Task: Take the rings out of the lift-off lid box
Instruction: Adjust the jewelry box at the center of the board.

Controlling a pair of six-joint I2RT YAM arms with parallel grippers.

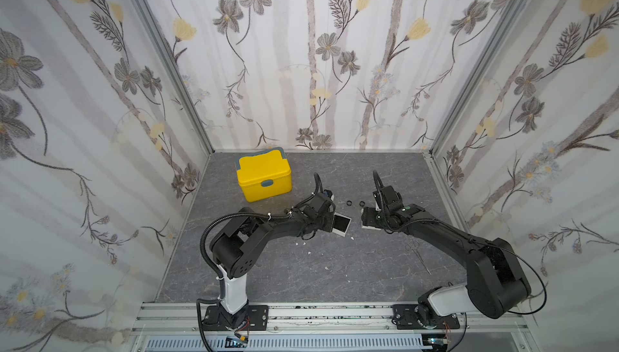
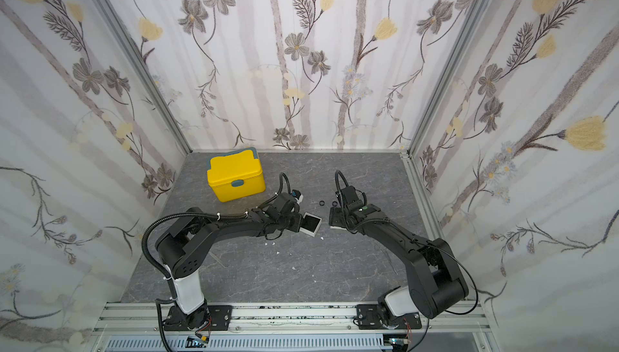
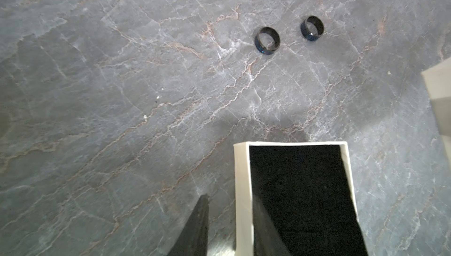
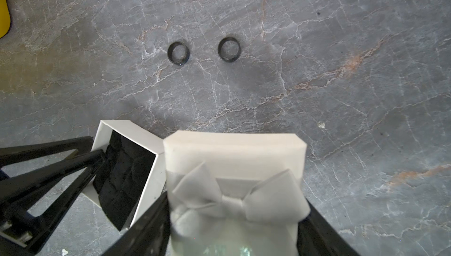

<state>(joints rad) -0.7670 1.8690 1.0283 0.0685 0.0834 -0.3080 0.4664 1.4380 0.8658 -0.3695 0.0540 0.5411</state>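
**A:** Progress first: how much of the job did we find done?

**B:** Nearly all of it, by our judgement. Both rings (image 4: 179, 53) lay flat on the surface (image 1: 301, 273), side by side but not touching. They were outside the box (image 3: 241, 193), a little beyond it. The box's black lining showed nothing left inside, as far as we could see.

**A:** And the lid (image 4: 234, 154)?

**B:** Off. It was held apart from the box, just beside it, with its bow facing the right wrist camera. All we saw left to do was set the lid down.

**A:** How were the arms posed?

**B:** In both top views, each arm reached forward from the front rail and bent inward. Their wrists were low and faced each other near the middle of the surface. The rings lay just beyond the gap between them.

**A:** The fingers?

**B:** The left fingers (image 3: 195, 230) were closing around one wall of the box, one inside against the lining and one outside. The box looked tipped, but we could not tell whether it touched the surface. The right fingers (image 4: 151, 228) were grasping the lid by two opposite sides.

**A:** Anything else nearby?

**B:** A yellow box (image 1: 263, 174) stood latched, well apart from the rest.
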